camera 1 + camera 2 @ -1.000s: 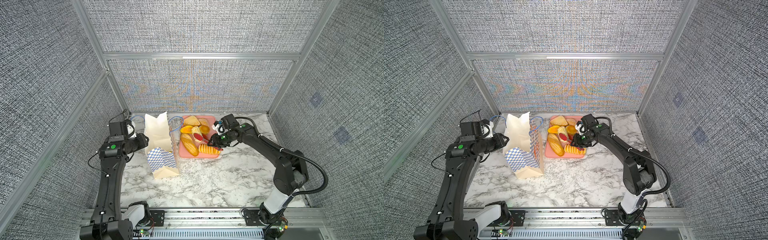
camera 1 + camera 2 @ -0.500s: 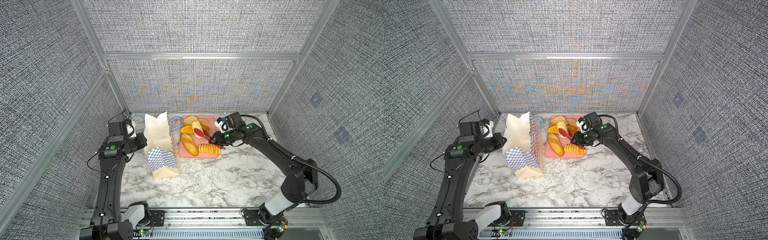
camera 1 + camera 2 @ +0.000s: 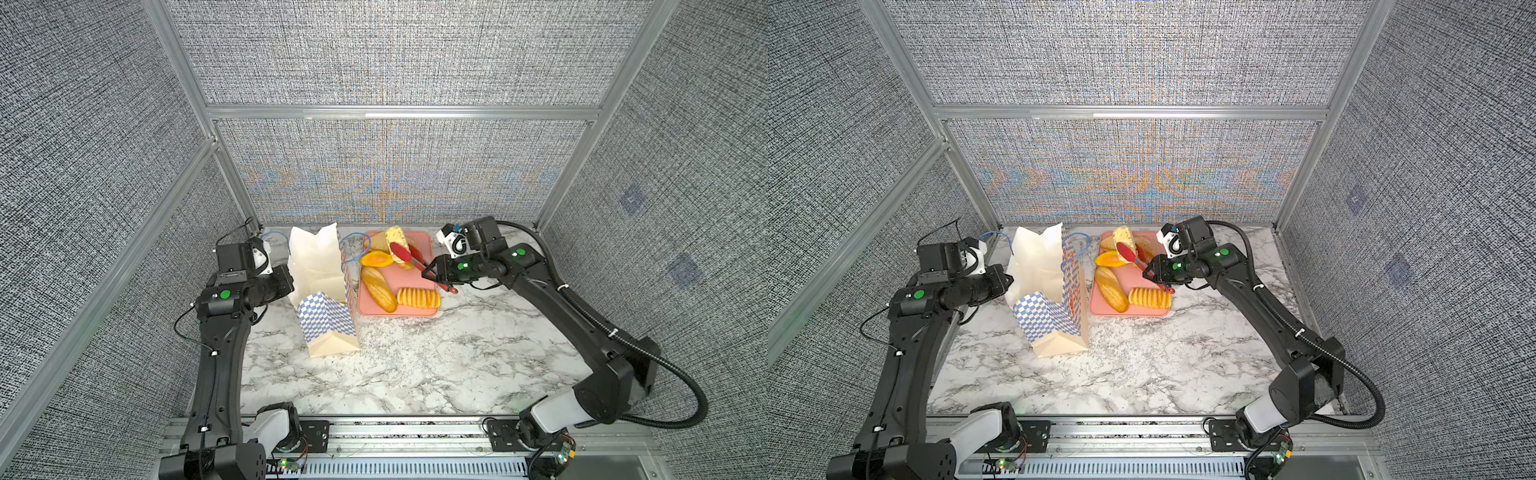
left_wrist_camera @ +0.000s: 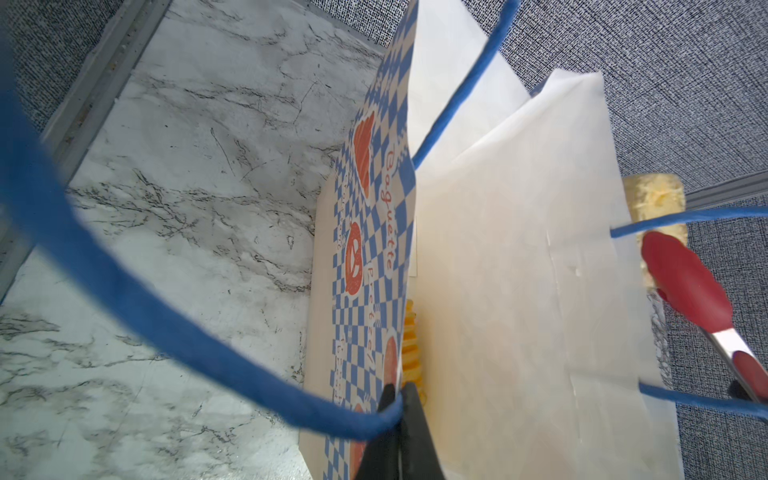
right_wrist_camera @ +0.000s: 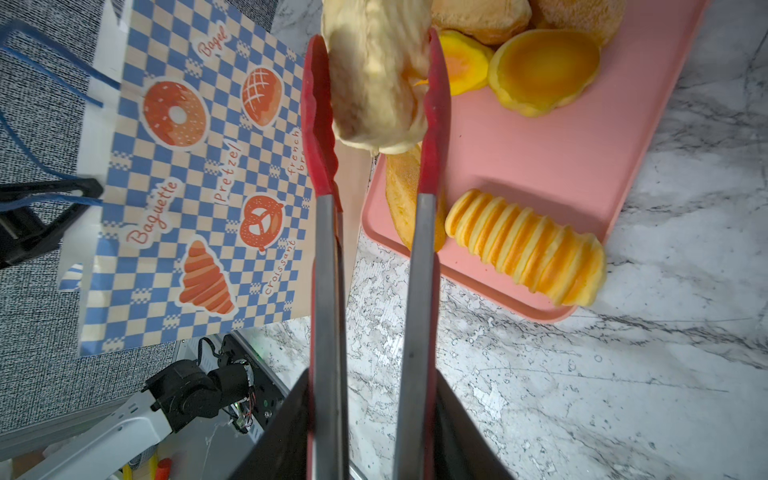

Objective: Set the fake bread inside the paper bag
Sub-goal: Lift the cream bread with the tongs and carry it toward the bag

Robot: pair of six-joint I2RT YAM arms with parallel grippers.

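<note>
Paper bag (image 3: 322, 274) (image 3: 1046, 286) stands upright on the marble worktop (image 3: 415, 365). Its mouth is open and it sits just left of the pink tray (image 3: 419, 249).

Left gripper (image 3: 289, 282) (image 4: 400, 399) is at the bag's left rim. Its fingers (image 4: 417, 440) are pressed together on the paper edge, right where a blue cord handle (image 4: 124, 291) meets it. Can't tell whether the cord itself is pinched too.

Right gripper (image 3: 432, 272) (image 5: 372, 382) comes in from the right over the tray. Its fingers (image 5: 286, 436) are clamped on the steel arms of the red tongs (image 3: 409, 257) (image 5: 324, 249). The red tong tips squeeze a pale bread piece (image 3: 395, 243) (image 5: 378, 75) from both sides. The piece is held up above the tray's far end, near the bag's tray-side wall and outside the bag. In the left wrist view it shows past the bag's far rim, with one tong tip on it.

A yellow ridged piece is already in the bag. The rest of the fake bread lies on the tray:
- Long loaf (image 3: 378, 289) (image 5: 403, 199) is along the side nearest the bag.
- Ridged striped roll (image 3: 418, 298) (image 5: 528, 245) is at the near end, just beside the loaf.
- Orange piece (image 3: 376, 259) (image 5: 461, 62) is toward the far end, on the bag side.
- Round bun (image 5: 544, 70) is next to the orange piece.
- More brown pieces at the far edge are partly hidden behind the tongs and the held piece.
</note>
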